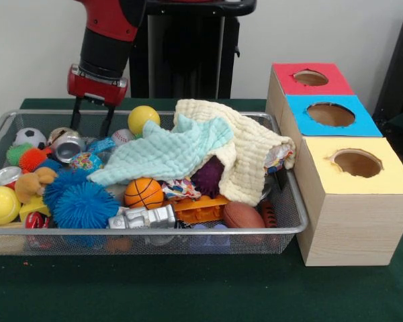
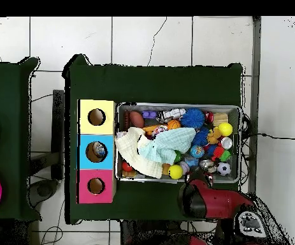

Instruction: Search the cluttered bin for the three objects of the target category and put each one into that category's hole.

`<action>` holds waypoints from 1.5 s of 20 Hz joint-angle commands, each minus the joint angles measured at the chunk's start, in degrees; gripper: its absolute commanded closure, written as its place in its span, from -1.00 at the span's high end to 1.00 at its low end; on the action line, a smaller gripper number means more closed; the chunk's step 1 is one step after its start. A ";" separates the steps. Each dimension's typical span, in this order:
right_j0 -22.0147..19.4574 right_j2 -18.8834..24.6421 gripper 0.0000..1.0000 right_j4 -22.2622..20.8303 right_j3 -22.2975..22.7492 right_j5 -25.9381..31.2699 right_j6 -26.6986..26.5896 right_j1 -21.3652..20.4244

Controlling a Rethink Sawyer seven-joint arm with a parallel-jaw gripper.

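Front view: gripper hangs over the far-left part of the bin, just inside the far rim. Both fingers point down, set apart w/ a clear gap; nothing sits between them. Tips are just above a silver can and near a baseball; contact w/ either can't be confirmed.

Bin sits on the green table, left of the row of 3 boxes. Contents, front view:
- Cream cloth and mint cloth draped over the centre/right, mint overlapping cream.
- Yellow ball at far rim, right of gripper.
- Soccer ball far-left corner.
- Mini basketball near-centre; blue spiky ball to its left.
- Football near-right; silver toy against near rim.
- 2nd yellow ball near-left.

Boxes: red top far, blue top mid, yellow top near. The hole is in the blue top, well apart from the gripper, on the opp. side of the bin. Overhead view: something shows inside that hole, ID unclear.
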 commanded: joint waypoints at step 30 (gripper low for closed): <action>2.76 13.84 1.00 -13.62 -3.68 4.54 -4.58 1.91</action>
